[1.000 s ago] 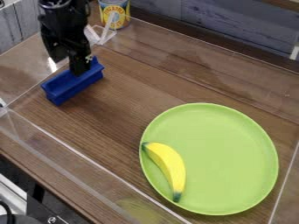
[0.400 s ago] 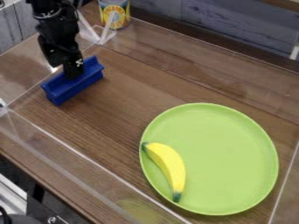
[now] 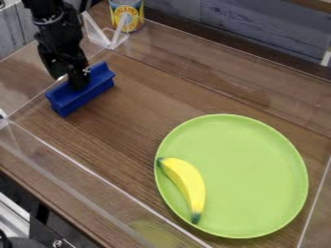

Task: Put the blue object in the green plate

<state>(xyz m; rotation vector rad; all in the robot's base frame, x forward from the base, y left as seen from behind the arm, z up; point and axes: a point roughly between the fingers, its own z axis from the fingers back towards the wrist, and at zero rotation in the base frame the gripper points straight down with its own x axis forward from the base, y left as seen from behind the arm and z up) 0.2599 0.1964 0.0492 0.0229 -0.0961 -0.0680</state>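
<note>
A black robot arm reaches down at the far left of a dark wooden table (image 3: pixel 195 92), its gripper (image 3: pixel 74 76) pointing straight at the surface. The jaws stand wide apart, one finger on each side of the blue object (image 3: pixel 81 91), low over its middle. Whether the fingers actually touch the block cannot be told from this view; nothing is lifted, and the block lies flat on the wood.

The blue object is an elongated royal-blue block, set at a slant with one end toward the near left and the other toward the far right. It sits in the far left part of the table, well apart from the green plate (image 3: pixel 258 160).

The green plate is a large round lime-green dish with a shallow rim, lying in the near right part of the table. A yellow banana (image 3: pixel 185 186) rests inside it along the left edge, its curved body running from the plate's left rim toward the near side.

Behind the arm, at the far edge of the table, stands a yellow container (image 3: pixel 126 15) with a label. A clear plastic wall (image 3: pixel 77 184) borders the table along the near left side.
</note>
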